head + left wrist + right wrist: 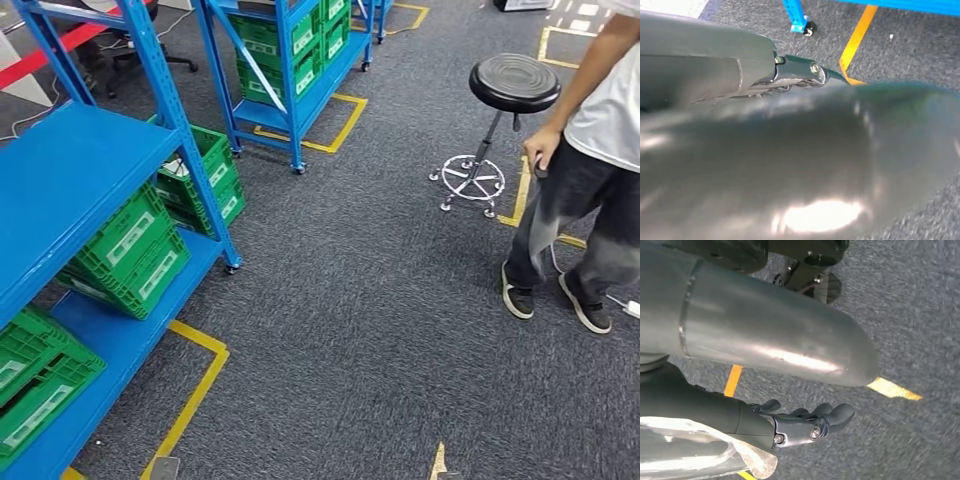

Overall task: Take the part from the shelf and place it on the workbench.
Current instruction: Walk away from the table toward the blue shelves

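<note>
On the grey carpet beside the blue metal shelf (68,180) stacked with green plastic crates (128,250), the task looks barely begun: no part is identifiable, the right hand (806,422) hangs released and empty, and I cannot tell the left hand's (802,70) state.

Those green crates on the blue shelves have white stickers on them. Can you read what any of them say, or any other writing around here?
No text here can be read.
White labels on the green crates of the near blue shelf: too small and blurred to read.
Labels on the crates of the far shelf: the same.
Yellow floor tape: plain lines, no writing.
Wrist views: no lettering.
</note>
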